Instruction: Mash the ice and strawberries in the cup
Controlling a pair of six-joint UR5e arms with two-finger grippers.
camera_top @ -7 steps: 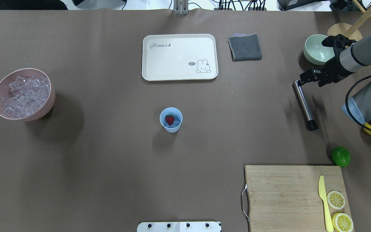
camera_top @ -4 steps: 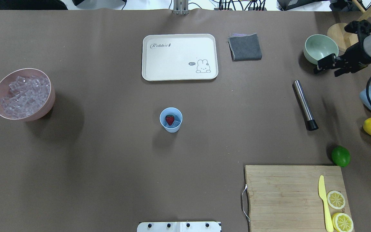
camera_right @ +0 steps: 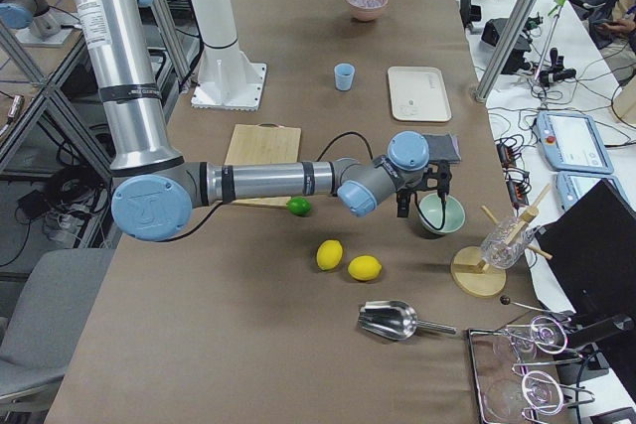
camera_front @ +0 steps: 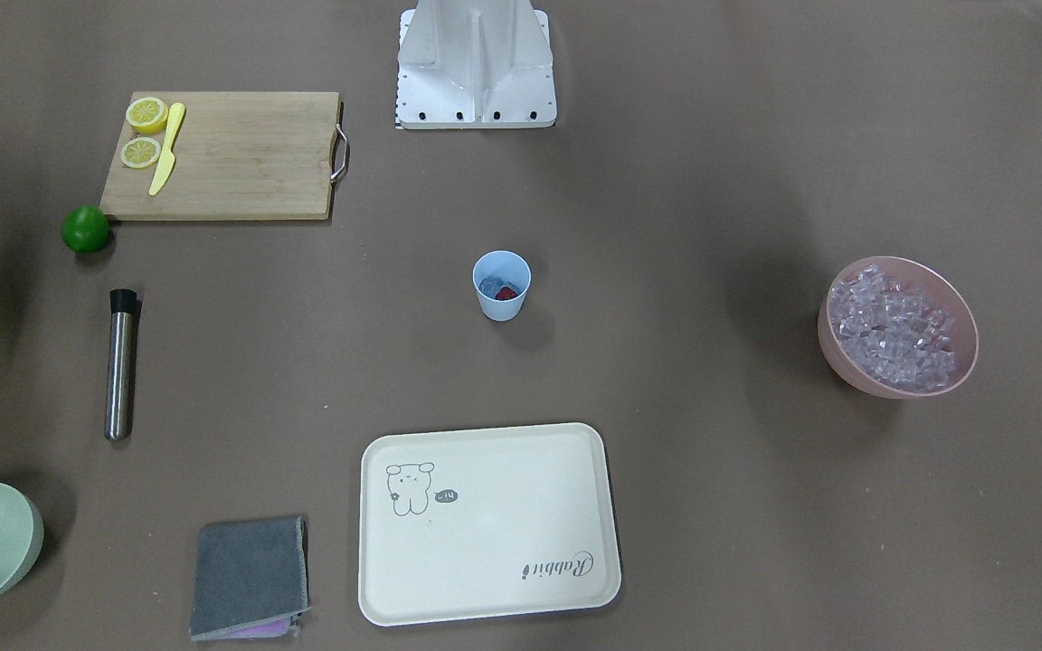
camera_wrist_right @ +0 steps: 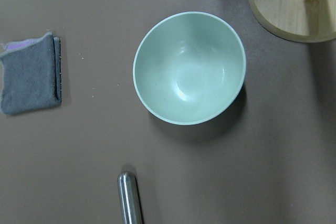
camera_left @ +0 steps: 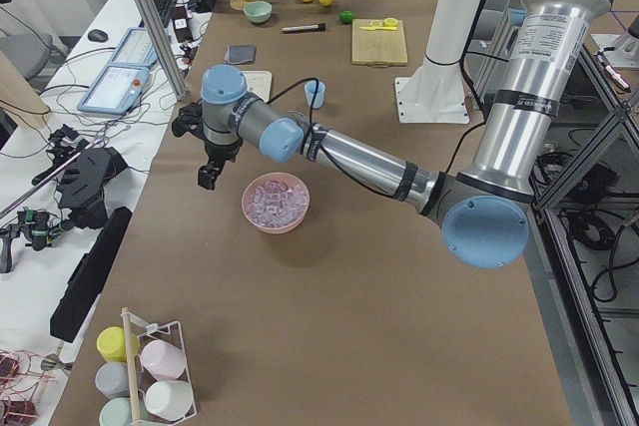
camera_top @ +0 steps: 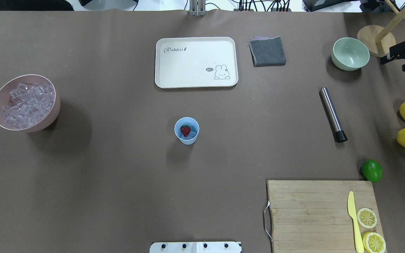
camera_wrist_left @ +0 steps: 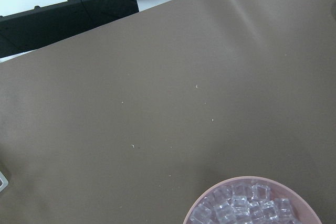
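The cup (camera_top: 186, 130) is standing upright in the middle of the table, holding the strawberry (camera_top: 185, 131), which is lying on a few cubes of ice (camera_front: 490, 287). The rest of the ice is sitting heaped in the pink bowl (camera_top: 53, 116) at the table's left end. The right gripper (camera_top: 396, 63) is hovering at the far right edge, just beside the mint-green bowl (camera_top: 350, 53), its jaws standing apart with nothing between them, well apart from the cup. The steel muddler (camera_top: 332, 114) is lying flat between that bowl and the lime (camera_top: 372, 170). The left gripper (camera_left: 208, 177) is hanging near the pink bowl without touching it, far from the cup; its jaws are standing wide open
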